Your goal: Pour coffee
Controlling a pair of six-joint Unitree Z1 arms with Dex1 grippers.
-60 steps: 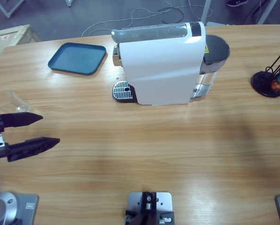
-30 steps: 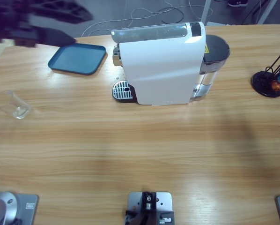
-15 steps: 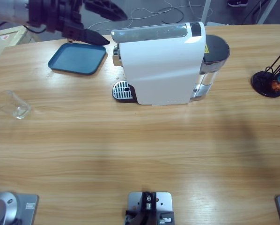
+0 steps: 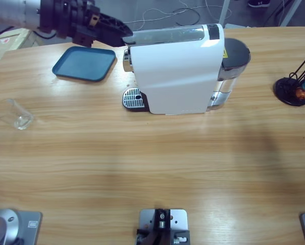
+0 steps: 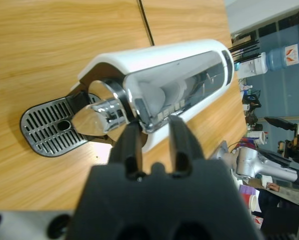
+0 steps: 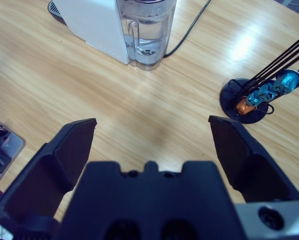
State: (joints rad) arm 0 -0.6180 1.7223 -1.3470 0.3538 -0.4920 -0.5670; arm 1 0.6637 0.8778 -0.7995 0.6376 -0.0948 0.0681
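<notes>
High view: left hand (image 4: 123, 29) nearly together at machine (image 4: 178, 71) top edge; right hand (image 6: 152, 131) apart.

white coffee machine (image 4: 175, 71) standing upright mid-table, far side, chrome spout (image 5: 102, 112) hanging over black slotted drip tray (image 4: 133, 99). clear water tank (image 6: 146, 30) at its back, some water inside, dark cable trailing off. blue tray (image 4: 84, 63) lying flat just left of the machine. black capsule stand (image 4: 294, 88) at the right edge, coloured capsules on it. long wooden table (image 4: 152, 163) under it all.
</notes>
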